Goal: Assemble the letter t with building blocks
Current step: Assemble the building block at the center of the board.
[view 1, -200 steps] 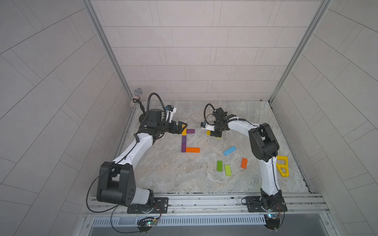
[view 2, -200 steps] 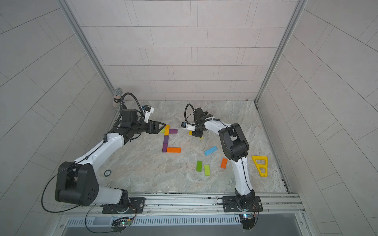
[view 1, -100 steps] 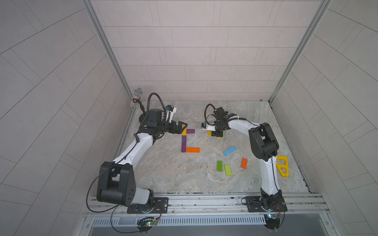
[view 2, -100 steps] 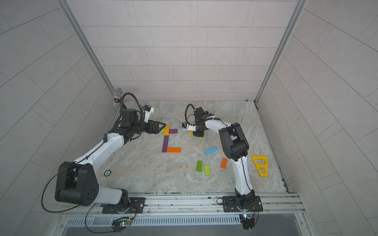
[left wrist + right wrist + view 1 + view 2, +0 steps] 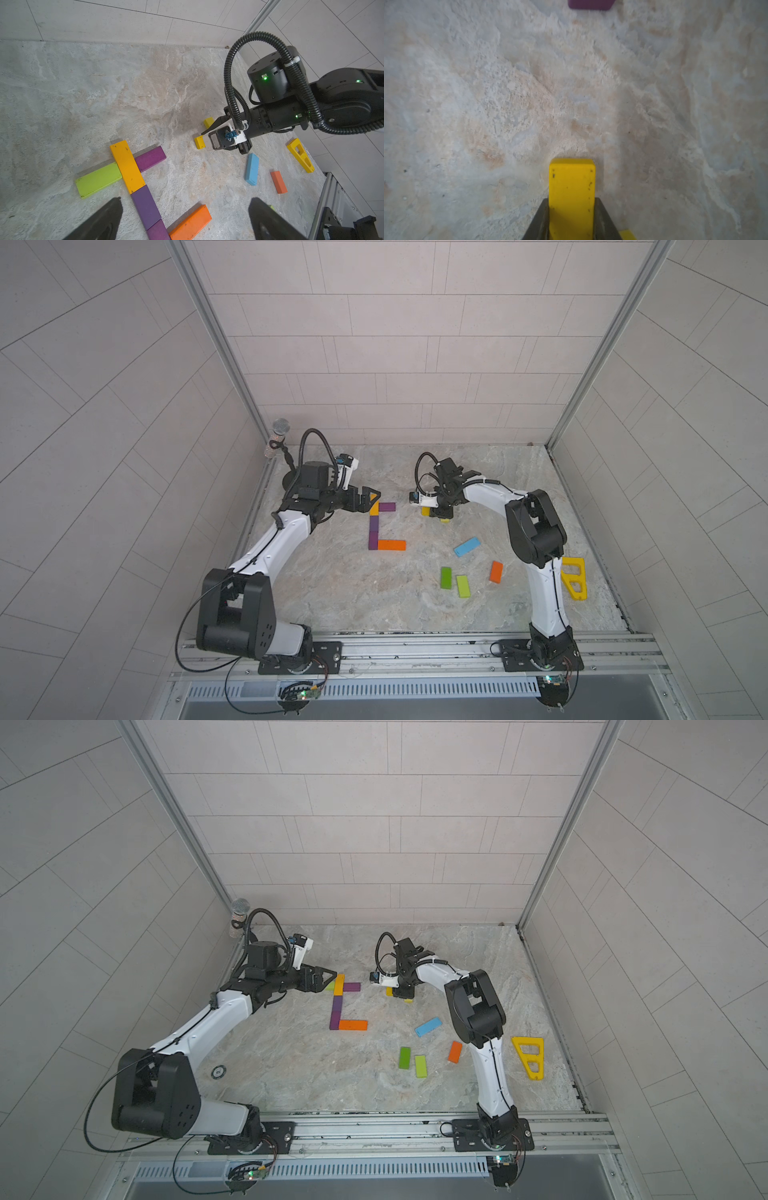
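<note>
Yellow building block (image 5: pixel 572 187) clenched in my right jaws, back-centre of the counter (image 5: pixel 332 593).
Only the right wrist view showed me that grip clearly; in both top views the right arm (image 5: pixel 486 493) partly covered it. Left jaws gaped, released, beside the lime block (image 5: pixel 98 179).

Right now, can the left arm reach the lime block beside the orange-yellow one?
Probably yes: the open left claw hovers right by that lime block, with nothing between them.

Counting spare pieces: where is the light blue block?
In both top views the light blue block lies flat on the table's right half, between the letter's orange block and the right arm, just beyond the green block.
</note>
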`<state>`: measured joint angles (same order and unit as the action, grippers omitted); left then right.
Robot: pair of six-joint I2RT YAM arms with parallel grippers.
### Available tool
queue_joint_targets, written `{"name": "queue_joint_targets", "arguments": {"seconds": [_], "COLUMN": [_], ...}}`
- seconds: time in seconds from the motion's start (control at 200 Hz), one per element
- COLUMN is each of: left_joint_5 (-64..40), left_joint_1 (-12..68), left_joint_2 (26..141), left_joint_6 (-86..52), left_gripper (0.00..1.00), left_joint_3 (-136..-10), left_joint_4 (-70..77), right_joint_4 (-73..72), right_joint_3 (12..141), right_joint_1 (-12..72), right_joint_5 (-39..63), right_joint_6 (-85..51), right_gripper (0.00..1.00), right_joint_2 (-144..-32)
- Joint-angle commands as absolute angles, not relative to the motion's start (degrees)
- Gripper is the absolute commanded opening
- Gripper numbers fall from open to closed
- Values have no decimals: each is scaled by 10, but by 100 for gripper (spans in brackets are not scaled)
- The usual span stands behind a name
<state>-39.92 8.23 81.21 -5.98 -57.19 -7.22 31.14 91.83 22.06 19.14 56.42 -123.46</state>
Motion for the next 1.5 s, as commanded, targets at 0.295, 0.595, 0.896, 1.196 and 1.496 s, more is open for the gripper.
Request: {"name": "queue_joint_targets", "arguments": {"seconds": [0.295, 0.595, 0.896, 1.196, 1.496], "left_joint_5": [-412, -413, -416, -420, -423], "left_joint_1": [81, 81, 81, 81, 81], "left_joint_2": [815, 815, 815, 816, 819], "left_joint_6": [-62, -64, -64, -64, -65], "left_gripper": [100, 100, 100, 100, 100], "left_joint_3": [-571, -571, -572, -572, -573], "left_joint_4": [-72, -72, -72, -72, -72], "right_joint_4": [330, 337, 329, 311, 296], "right_joint_3": [920, 924, 911, 895, 879], "right_joint_1": [213, 211, 210, 210, 200], "right_joint_5": [198, 202, 193, 188, 197], "right_joint_6": [596, 600, 606, 607, 601], "right_gripper": [9, 12, 18, 19, 21], "right_joint_2": [-1255, -1262, -1261, -1255, -1247]}}
